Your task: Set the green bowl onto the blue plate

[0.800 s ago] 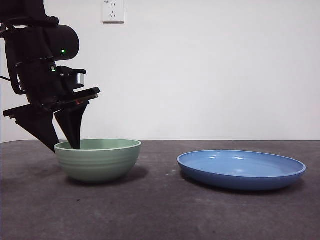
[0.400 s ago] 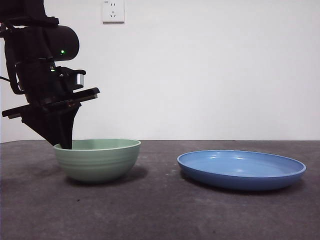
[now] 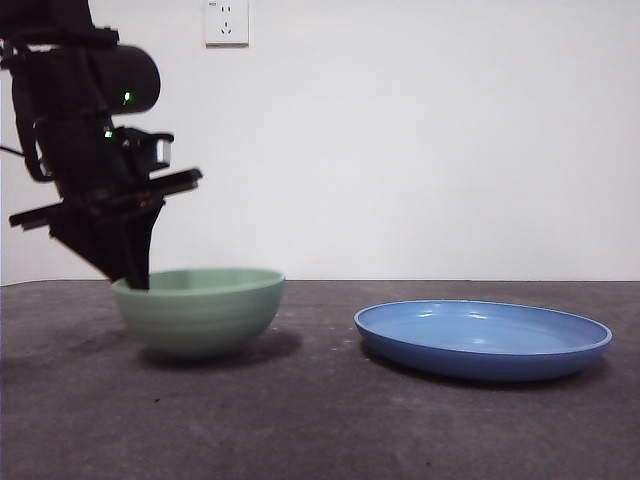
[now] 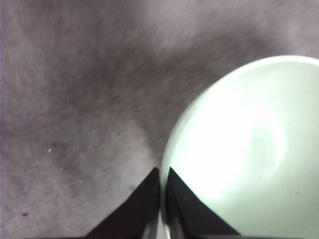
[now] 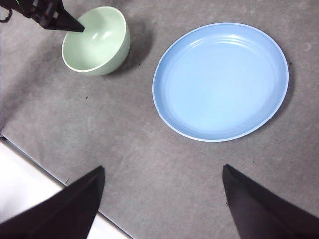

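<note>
The pale green bowl (image 3: 200,310) hangs slightly off the dark table at the left, its base lifted and tilted a little. My left gripper (image 3: 130,280) is shut on the bowl's far-left rim (image 4: 167,172), one jaw inside and one outside. The blue plate (image 3: 482,337) lies flat on the table to the right of the bowl, apart from it. From high above, the right wrist view shows the bowl (image 5: 97,42), the plate (image 5: 220,82) and the left gripper (image 5: 75,26). My right gripper (image 5: 162,186) is open and holds nothing.
The table is dark grey (image 3: 320,420). Its white front edge (image 5: 30,186) shows in the right wrist view. A white wall with a socket (image 3: 226,22) stands behind.
The left gripper's jaws closed on the bowl's rim. The bowl has since risen a little off the table and shifted slightly right.
</note>
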